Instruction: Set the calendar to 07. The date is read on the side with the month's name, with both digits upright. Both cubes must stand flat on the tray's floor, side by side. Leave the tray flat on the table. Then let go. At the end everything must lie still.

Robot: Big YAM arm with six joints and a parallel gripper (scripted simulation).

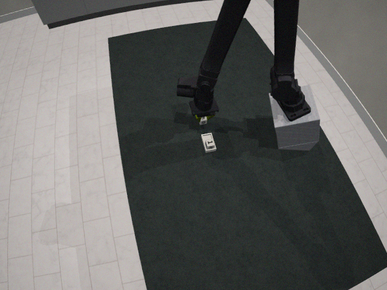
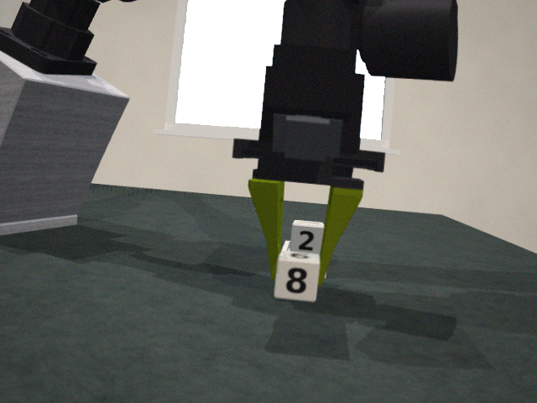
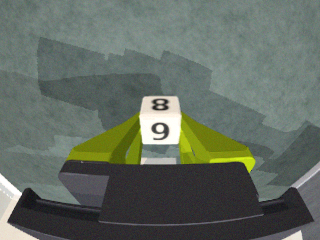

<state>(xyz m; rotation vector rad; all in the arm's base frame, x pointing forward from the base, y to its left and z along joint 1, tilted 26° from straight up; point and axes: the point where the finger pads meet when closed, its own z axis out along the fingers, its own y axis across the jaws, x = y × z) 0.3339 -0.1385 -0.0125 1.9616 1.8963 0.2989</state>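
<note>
Nearest me in the exterior view, my pincer point(image 2: 298, 277) is clamped on a white cube point(image 2: 297, 277), its 8 facing me and its 9 toward the wrist camera; the cube sits low on the dark tabletop point(image 2: 130, 338), whether touching or just lifted I cannot tell; just behind it stands the tray point(image 1: 205, 136) holding the second cube point(image 2: 307, 236), which shows a 2 here; farther left sits the arm's grey pedestal point(image 2: 52, 143); I judge the task early: one cube is outside the tray, no 07 is set, release remains.
</note>
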